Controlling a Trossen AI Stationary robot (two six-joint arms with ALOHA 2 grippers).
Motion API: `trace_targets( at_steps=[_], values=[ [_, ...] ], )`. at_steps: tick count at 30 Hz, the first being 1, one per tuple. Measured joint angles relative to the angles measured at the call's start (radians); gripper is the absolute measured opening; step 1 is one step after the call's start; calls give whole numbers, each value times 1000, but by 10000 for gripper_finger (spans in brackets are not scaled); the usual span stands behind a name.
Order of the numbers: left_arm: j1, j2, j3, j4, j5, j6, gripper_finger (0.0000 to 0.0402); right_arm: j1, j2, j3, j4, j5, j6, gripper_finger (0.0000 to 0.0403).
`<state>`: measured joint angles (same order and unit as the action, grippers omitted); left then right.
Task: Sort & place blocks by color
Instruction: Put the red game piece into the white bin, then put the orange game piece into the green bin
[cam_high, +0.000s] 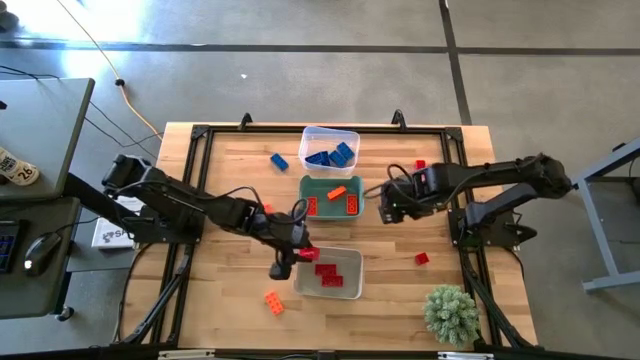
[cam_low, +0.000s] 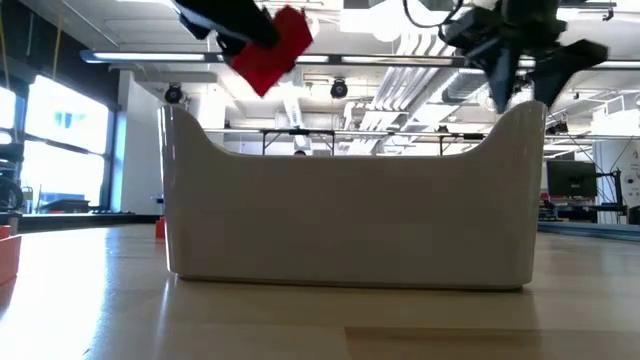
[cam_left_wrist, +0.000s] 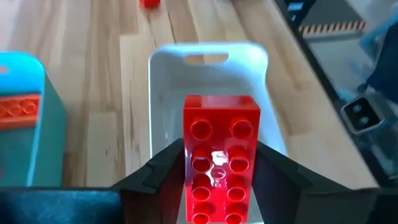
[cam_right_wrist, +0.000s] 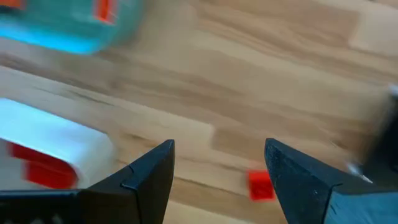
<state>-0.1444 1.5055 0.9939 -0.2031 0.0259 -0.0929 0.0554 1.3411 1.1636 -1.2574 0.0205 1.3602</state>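
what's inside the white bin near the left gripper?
The white bin holds at least two red blocks. The left gripper holds a red brick above its far end, covering part of the floor, so more may be hidden.

1. We see three bins in a row down the wooden table (cam_high: 230, 170): the clear plastic bin (cam_high: 330, 147) farthest, the teal rectangular bin (cam_high: 332, 197) in the middle, the pale grey rectangular bin (cam_high: 330, 272) nearest.
2. The left gripper (cam_high: 303, 252) hangs at the grey bin's left edge.
3. The right gripper (cam_high: 388, 208) sits right of the teal bin.
4. A small red studded brick (cam_high: 422, 259) lies right of the grey bin.
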Motion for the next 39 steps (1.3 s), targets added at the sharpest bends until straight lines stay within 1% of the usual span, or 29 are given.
trace_targets(
  at_steps=[3,7,12,15,21,27,31,33,35,37,39],
  values=[
    [0,36,0,11,18,-22,154,37,0,0,-38,-22,20,236],
    [0,60,0,57,56,-34,145,93,1,0,-52,-30,31,236],
    [0,76,0,100,56,-34,141,165,1,0,-59,-31,73,236],
    [0,81,0,99,50,-34,149,206,1,0,-65,-23,80,236],
    [0,84,0,96,56,-20,180,258,1,0,-71,25,80,236],
    [3,84,0,95,56,-93,214,259,1,0,-79,100,72,236],
    [17,74,0,87,54,-106,222,227,1,0,-90,163,75,236],
    [27,58,0,88,53,-106,221,202,1,0,-96,153,75,236],
    [38,35,1,72,53,-103,219,180,1,0,-103,117,57,236],
    [54,0,1,55,53,-83,216,169,1,0,-106,88,47,236],
    [72,-42,1,33,49,-58,213,167,1,0,-109,80,39,236]
  ],
)
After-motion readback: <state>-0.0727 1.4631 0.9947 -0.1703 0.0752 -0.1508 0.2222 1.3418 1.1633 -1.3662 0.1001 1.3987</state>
